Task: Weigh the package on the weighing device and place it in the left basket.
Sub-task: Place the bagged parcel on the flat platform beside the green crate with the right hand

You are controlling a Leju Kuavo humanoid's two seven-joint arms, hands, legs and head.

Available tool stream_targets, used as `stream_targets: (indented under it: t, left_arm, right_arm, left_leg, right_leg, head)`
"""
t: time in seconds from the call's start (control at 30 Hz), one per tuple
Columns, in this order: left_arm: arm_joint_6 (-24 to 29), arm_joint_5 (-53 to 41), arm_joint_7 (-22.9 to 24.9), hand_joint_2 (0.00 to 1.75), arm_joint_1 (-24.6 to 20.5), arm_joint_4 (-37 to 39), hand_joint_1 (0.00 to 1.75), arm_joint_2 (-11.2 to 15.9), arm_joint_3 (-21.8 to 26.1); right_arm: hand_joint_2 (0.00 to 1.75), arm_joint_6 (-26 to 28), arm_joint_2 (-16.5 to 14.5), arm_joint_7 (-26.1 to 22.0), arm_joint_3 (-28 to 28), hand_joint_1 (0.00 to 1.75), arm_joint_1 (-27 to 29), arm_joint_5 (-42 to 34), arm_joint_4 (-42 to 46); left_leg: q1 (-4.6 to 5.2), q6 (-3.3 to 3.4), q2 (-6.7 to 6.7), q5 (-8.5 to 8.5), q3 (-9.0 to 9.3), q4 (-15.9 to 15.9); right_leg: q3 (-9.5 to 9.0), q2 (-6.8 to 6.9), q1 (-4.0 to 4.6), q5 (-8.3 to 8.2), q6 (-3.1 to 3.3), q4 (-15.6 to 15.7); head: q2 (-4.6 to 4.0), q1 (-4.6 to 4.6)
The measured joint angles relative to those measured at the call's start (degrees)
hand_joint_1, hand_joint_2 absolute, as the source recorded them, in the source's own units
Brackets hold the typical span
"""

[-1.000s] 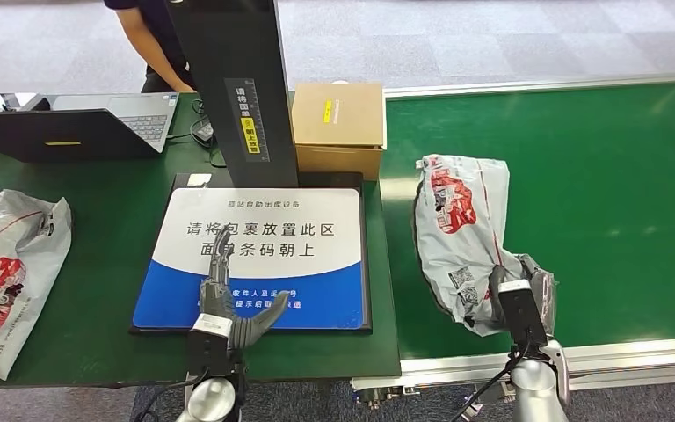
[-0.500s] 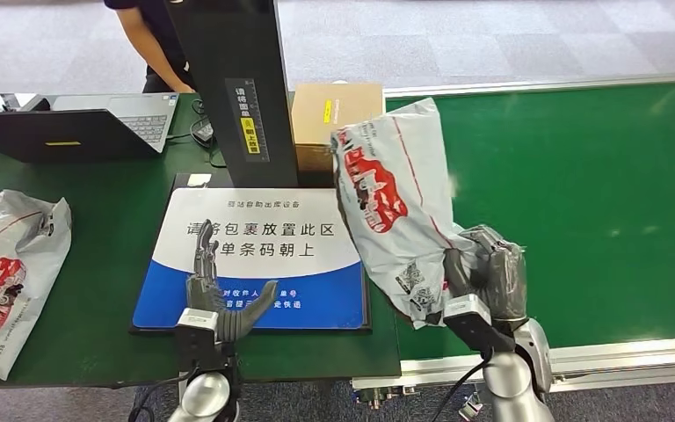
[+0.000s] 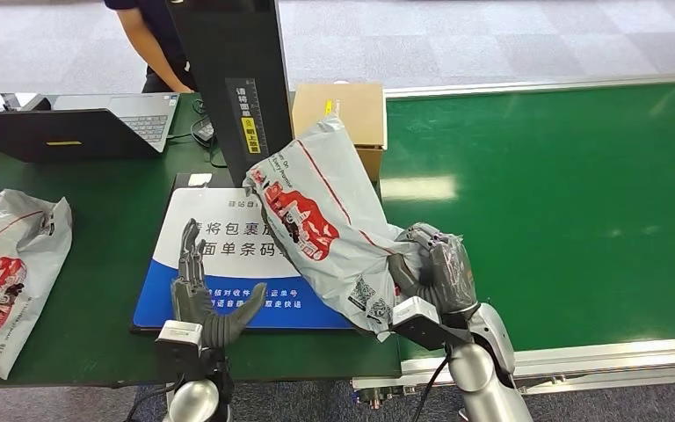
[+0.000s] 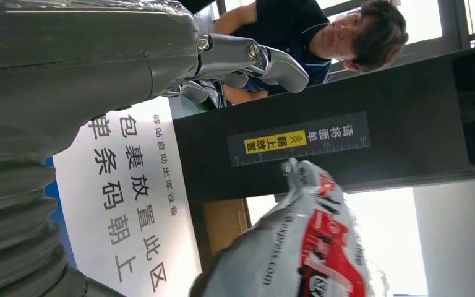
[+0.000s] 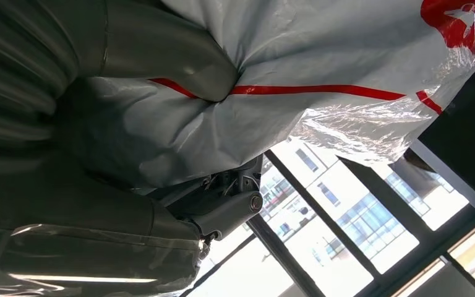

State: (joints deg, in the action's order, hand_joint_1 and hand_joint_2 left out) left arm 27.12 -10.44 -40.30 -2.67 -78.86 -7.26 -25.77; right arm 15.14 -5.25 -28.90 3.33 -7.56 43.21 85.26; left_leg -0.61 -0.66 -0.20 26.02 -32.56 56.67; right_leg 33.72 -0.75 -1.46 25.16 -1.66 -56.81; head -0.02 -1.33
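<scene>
My right hand (image 3: 435, 280) grips one end of a grey plastic package with red print (image 3: 325, 220) and holds it tilted in the air over the right part of the weighing device's blue and white pad (image 3: 220, 264). In the right wrist view the package (image 5: 321, 68) is squeezed between the thumb and fingers (image 5: 235, 204). My left hand (image 3: 200, 299) hovers over the pad's near left corner, fingers spread, holding nothing. In the left wrist view the package (image 4: 303, 247) hangs beyond my left hand (image 4: 99, 68), in front of the device's black column (image 4: 321, 142).
The black column (image 3: 233, 79) rises behind the pad, with a cardboard box (image 3: 343, 114) to its right. A laptop (image 3: 79, 127) and a person (image 3: 149, 40) are at the back left. Another grey package (image 3: 9, 272) lies at the left edge. The green conveyor (image 3: 562, 193) stretches right.
My right hand lifted the package off the green conveyor and carried it left, over the weighing pad. My left hand drifted slightly left and nearer.
</scene>
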Motion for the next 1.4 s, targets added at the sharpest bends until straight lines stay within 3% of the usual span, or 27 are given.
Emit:
stream_targets:
  t: [0.6, 0.87, 1.07, 1.4]
  left_arm:
    - [0.5, -0.1, 0.0, 1.75, 0.7, -1.4, 0.0, 0.0, 0.9]
    - [0.8, -0.7, 0.0, 1.75, 0.8, -2.3, 0.0, 0.0, 2.1]
    - [1.0, -0.8, 0.0, 1.75, -0.4, -2.3, 0.0, 0.0, 2.8]
    - [5.5, 1.6, 0.0, 1.75, -3.2, -2.3, 0.0, -0.2, 3.4]
  right_arm:
    - [1.75, 0.0, 0.7, -0.3, 1.4, 1.22, -4.2, -1.1, -7.0]
    - [1.75, 3.7, 0.8, -3.8, 1.4, 1.17, -14.3, -4.1, -24.8]
    - [1.75, 3.7, 0.8, -6.4, 1.5, 0.95, -23.0, -4.8, -39.4]
    - [1.75, 0.2, -2.4, -8.7, 4.9, 1.01, -34.1, -2.3, -54.9]
  left_leg:
    - [0.0, -0.01, 0.0, -0.01, -0.01, 0.0]
    - [0.0, -0.01, -0.01, -0.08, 0.02, 0.0]
    - [0.0, 0.0, -0.01, -0.09, 0.01, 0.0]
    - [0.0, -0.04, -0.01, -0.12, 0.01, 0.0]
  right_leg:
    - [0.0, 0.0, 0.0, -0.01, 0.0, 0.0]
    - [-0.01, 0.0, 0.0, -0.04, 0.0, 0.0]
    - [0.0, 0.0, 0.0, -0.05, 0.0, 0.0]
    - [0.04, 0.0, 0.01, -0.05, 0.0, -0.1]
  head:
    - [0.0, -0.01]
    - [0.0, -0.01]
    - [0.0, -0.01]
    - [0.0, 0.0]
